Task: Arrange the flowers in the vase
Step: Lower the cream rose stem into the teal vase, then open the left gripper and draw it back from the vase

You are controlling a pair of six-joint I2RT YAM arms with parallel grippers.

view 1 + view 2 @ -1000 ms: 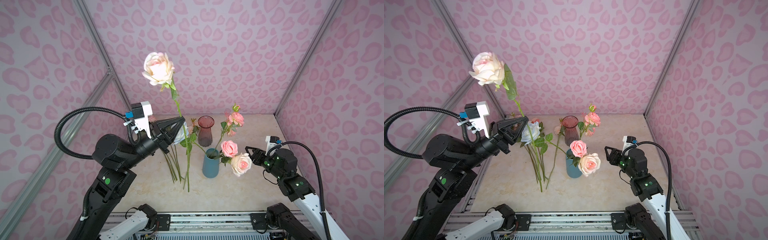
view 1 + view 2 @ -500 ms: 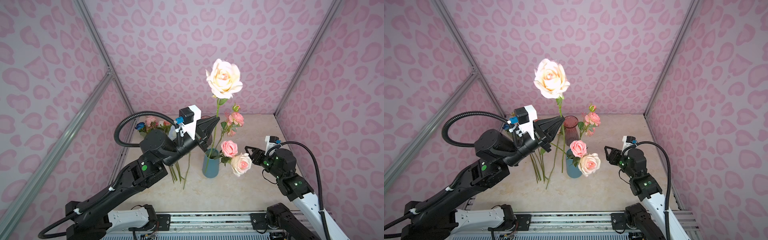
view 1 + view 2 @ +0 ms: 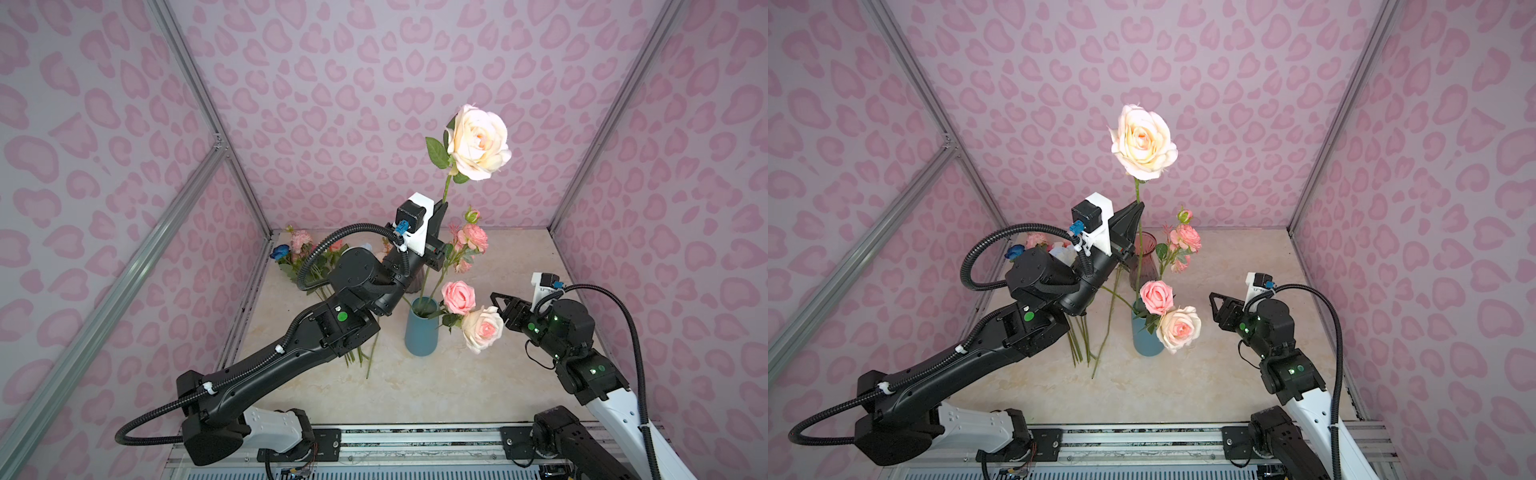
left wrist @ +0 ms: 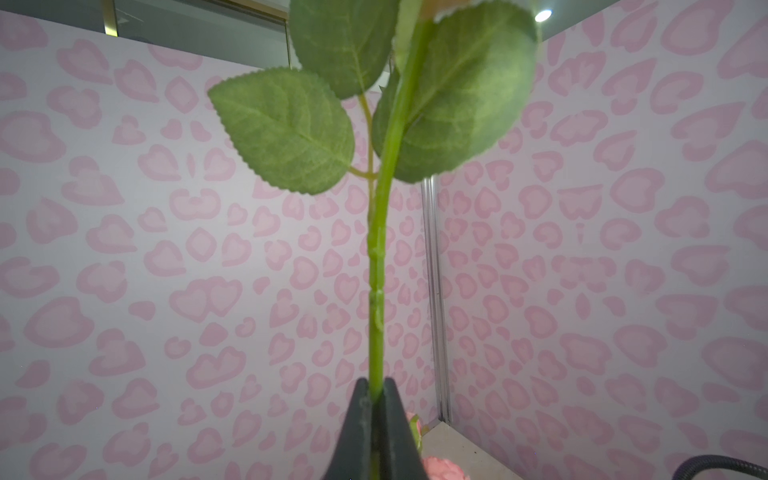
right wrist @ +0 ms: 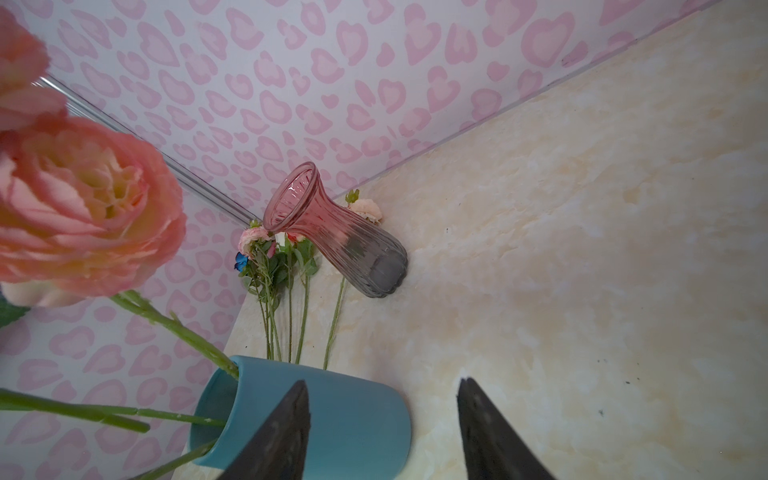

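Directly above the left gripper (image 3: 1139, 204), whose jaws are clamping its green stem, the cream rose (image 3: 1144, 141) is standing upright. Below the gripper, the stem appears to be entering the blue vase (image 3: 1146, 340). A pink rose (image 3: 1156, 296) and a peach rose (image 3: 1180, 328) are already sitting there. Behind the left arm, several loose flowers (image 3: 301, 243) are lying on the table (image 3: 478, 386), waiting their turn. Beside the vase, the right gripper (image 5: 381, 384) is hovering with its jaws apart and empty.
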